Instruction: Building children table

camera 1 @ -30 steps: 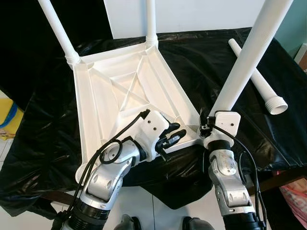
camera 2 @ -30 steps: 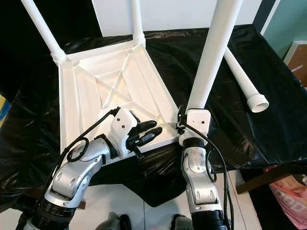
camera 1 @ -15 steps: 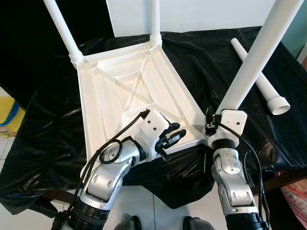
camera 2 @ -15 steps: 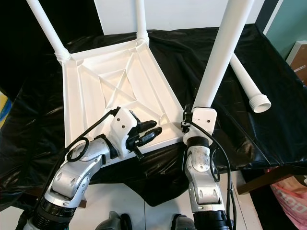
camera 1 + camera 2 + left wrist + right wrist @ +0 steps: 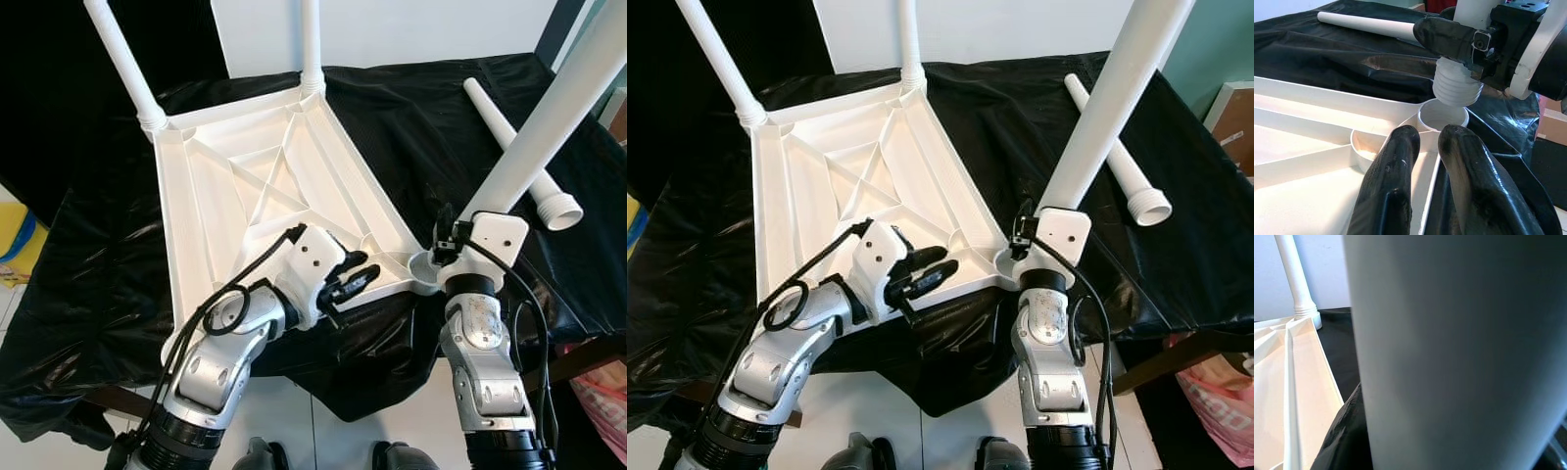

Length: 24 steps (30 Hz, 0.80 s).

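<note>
A white table top (image 5: 245,186) lies upside down on the black-covered table. Two white legs (image 5: 122,64) (image 5: 311,44) stand in its far corners. My right gripper (image 5: 460,230) is shut on a third leg (image 5: 549,127), which leans up to the right. Its threaded end (image 5: 1457,88) hovers just above the near right corner socket (image 5: 1442,115), slightly off to the side. My left gripper (image 5: 351,279) is partly open above the top's near rim, just left of that socket. A fourth leg (image 5: 514,147) lies loose on the cloth at the right.
The black sheet (image 5: 441,117) hangs over the table's front edge near my arms. A yellow object (image 5: 20,245) sits on the floor at the left, a pink bag (image 5: 602,401) at the lower right. A white board (image 5: 392,29) stands behind the table.
My right gripper has shifted right with the leg, which now leans further right. The corner socket has come into view beside it. The left gripper has stayed above the rim.
</note>
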Motion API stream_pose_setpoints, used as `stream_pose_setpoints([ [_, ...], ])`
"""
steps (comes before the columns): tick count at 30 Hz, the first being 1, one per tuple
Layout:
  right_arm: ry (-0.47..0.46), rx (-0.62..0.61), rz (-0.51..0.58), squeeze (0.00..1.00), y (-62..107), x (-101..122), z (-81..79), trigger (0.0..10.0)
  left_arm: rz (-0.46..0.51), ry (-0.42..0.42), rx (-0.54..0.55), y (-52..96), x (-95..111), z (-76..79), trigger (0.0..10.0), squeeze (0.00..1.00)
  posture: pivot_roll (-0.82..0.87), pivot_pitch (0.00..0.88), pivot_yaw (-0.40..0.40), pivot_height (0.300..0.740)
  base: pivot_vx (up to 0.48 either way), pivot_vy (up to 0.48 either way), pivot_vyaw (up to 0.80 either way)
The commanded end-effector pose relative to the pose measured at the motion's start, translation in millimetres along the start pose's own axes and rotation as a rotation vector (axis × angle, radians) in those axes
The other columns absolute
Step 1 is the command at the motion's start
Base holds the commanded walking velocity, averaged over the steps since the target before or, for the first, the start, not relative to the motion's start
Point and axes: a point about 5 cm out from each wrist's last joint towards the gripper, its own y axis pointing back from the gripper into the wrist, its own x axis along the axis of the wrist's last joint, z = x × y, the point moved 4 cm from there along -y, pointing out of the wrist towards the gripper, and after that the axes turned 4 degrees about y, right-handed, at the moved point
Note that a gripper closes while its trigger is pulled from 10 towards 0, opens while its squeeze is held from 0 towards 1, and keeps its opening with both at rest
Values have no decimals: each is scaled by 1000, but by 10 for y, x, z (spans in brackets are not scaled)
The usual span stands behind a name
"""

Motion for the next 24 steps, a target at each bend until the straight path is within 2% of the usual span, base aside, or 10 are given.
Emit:
stream_pose_setpoints([
  [1, -19, 7, 5, 0, 17, 20, -28, 10000, -10, -5, 45, 5, -23, -33, 10000, 0, -107, 134, 37, 740, 0, 0, 0],
  [6, 2, 50, -1, 0, 35, 0, -53, 10000, -4, 1, 40, -1, -9, -29, 10000, 0, -108, 135, 39, 740, 0, 0, 0],
  [8, 28, 105, 8, 0, 36, 2, -79, 10000, 6, 75, 8, 0, 6, -23, 10000, 0, -109, 134, 39, 740, 0, 0, 0],
  [9, 28, 105, 8, 0, 36, 2, -79, 10000, 6, 75, 8, 0, 6, -23, 10000, 0, -109, 134, 39, 740, 0, 0, 0],
  [10, 37, 148, 2, 0, 17, -11, -87, 10000, 27, 132, -32, 3, 45, -10, 10000, 824, -111, 134, 39, 740, 0, 0, 0],
  [11, 41, 176, 3, 0, -2, -7, -93, 10000, 42, 146, -50, 3, 81, -12, 10000, 1000, -112, 135, 39, 740, 0, 0, 0],
  [18, 56, 253, 10, 0, -64, 17, -116, 10000, 80, 145, -83, -18, 190, -51, 10000, 1000, -114, 133, 37, 740, 0, 0, 0],
  [20, 78, 336, 19, 0, -133, 59, -140, 10000, 111, 109, -124, -62, 310, -61, 10000, 1000, -115, 132, 33, 740, 0, 0, 0],
  [22, 78, 336, 19, 0, -133, 59, -140, 10000, 111, 109, -124, -62, 310, -61, 10000, 1000, -115, 132, 33, 740, 0, 0, 0],
  [24, 90, 387, 23, 0, -167, 83, -155, 10000, 126, 85, -148, -89, 376, -51, 10000, 1000, -117, 132, 31, 740, 0, 0, 0],
])
